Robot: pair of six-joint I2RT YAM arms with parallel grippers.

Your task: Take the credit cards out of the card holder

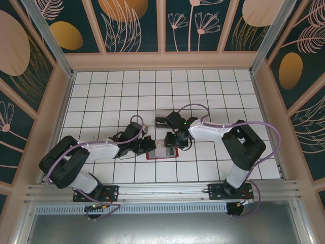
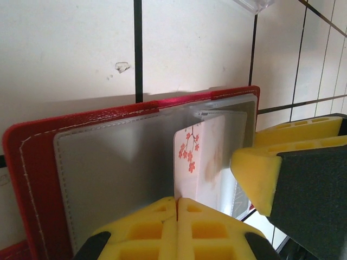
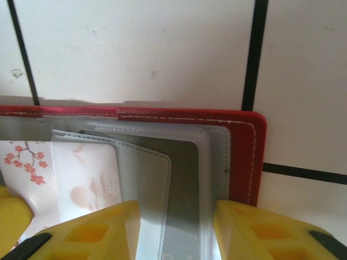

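While the left gripper (image 2: 177,205), clamped closed, steadies the card holder (image 2: 13,162), the right gripper (image 3: 176,210), jaws parted, should pinch the grey card (image 3: 184,179) squarely.

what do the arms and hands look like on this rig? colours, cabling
Both match. The left arm and right arm have white links and black joints, each with a lilac cable looping along it. The left hand and right hand carry yellow fingers with moulded rectangular pockets, backed in black.
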